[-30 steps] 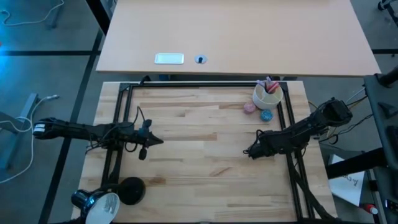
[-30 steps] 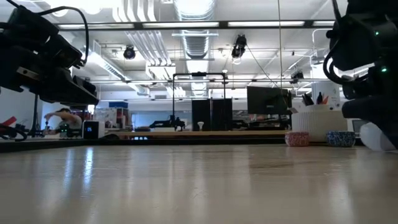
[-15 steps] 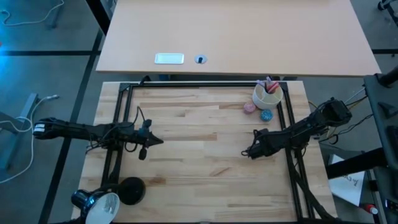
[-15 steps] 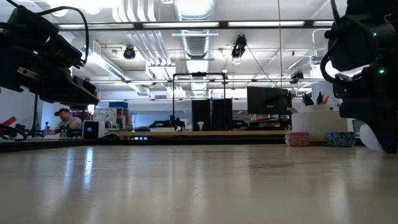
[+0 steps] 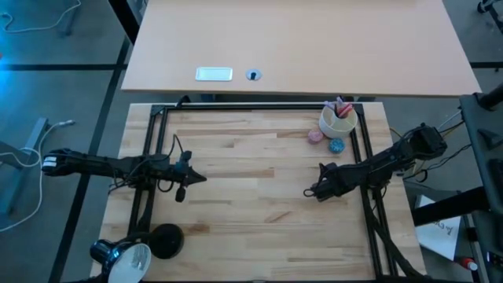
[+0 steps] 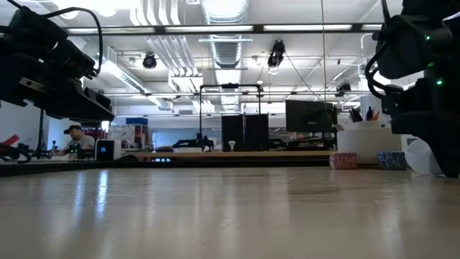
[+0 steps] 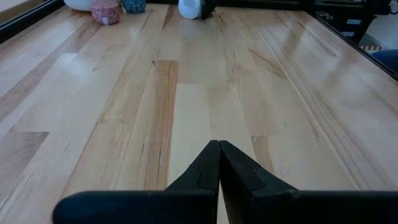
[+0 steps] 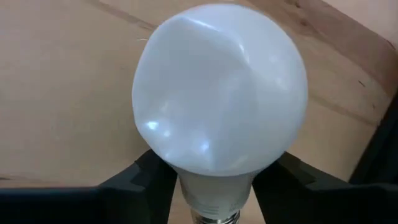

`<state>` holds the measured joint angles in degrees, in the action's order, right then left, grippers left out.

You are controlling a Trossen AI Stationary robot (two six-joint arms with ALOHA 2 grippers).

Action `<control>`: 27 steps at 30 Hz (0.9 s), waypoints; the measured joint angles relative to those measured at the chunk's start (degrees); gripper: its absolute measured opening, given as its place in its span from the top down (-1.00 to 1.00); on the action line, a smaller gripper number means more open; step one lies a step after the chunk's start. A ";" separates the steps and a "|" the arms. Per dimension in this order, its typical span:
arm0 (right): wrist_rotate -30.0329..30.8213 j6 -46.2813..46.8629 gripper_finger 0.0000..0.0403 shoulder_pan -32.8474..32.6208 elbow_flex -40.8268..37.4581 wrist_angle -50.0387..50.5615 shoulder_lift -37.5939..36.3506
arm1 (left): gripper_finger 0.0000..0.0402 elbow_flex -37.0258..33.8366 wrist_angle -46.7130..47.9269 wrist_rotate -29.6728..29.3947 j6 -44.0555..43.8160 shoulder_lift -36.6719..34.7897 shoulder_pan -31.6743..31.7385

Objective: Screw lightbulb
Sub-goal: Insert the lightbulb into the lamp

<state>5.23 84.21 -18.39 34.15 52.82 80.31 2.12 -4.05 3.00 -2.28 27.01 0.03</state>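
— Over on the right side of the table [image 5: 259, 196], the right tool [image 5: 313, 191] is down at the lightbulb [image 8: 219, 112], and this looks like the pick-up step. From the wrist you see the white globe filling the view, with the two dark fingers [image 8: 144, 180] flanking the narrow neck.

— Are they actually gripping it?

— Hard to call. The fingers sit right beside the neck on both sides, neither fully spread nor pressed together; whether they are pinching it, I cannot tell. From table height the bulb's white curve just peeks out beside the dark arm, low at the table.

— And the other arm?

— The left tool [image 5: 198, 178] waits at the left side of the table, fingers pressed together, pointing across at the bulb far off. Past it you can spot a small pink cup [image 7: 106, 12] and a small blue cup [image 7: 134, 5] by the white cup [image 5: 339, 119] at the far right.

— So where does the bulb need to go?

— My read: to the black desk lamp [image 5: 134, 250], at the near left corner, shade lying low, well apart from the bulb. Next the right tool needs a firm hold on the neck, then a lift and a long carry across. After that the threaded end must line up with the socket, and I can't see that socket from here.

— Risk?

— A smooth round bulb could slip or roll if the grip is loose.
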 joint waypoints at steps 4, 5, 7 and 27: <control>0.09 -1.85 0.15 -0.02 0.80 -0.23 -0.22 | 1.00 0.01 0.00 0.01 0.02 0.01 0.02; 0.04 -2.46 0.15 -0.06 1.11 -0.59 -0.34 | 1.00 0.01 0.00 0.01 0.00 0.01 0.02; -0.05 -3.74 0.15 -0.07 2.06 -1.25 -0.32 | 1.00 0.01 0.00 0.01 0.00 0.00 0.02; 22.57 -32.86 0.22 -0.48 9.04 -25.42 -4.21 | 1.00 0.00 0.00 0.01 0.00 0.01 0.02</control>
<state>27.80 51.35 -18.87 43.19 27.39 76.10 2.11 -4.05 3.01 -2.28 27.03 0.05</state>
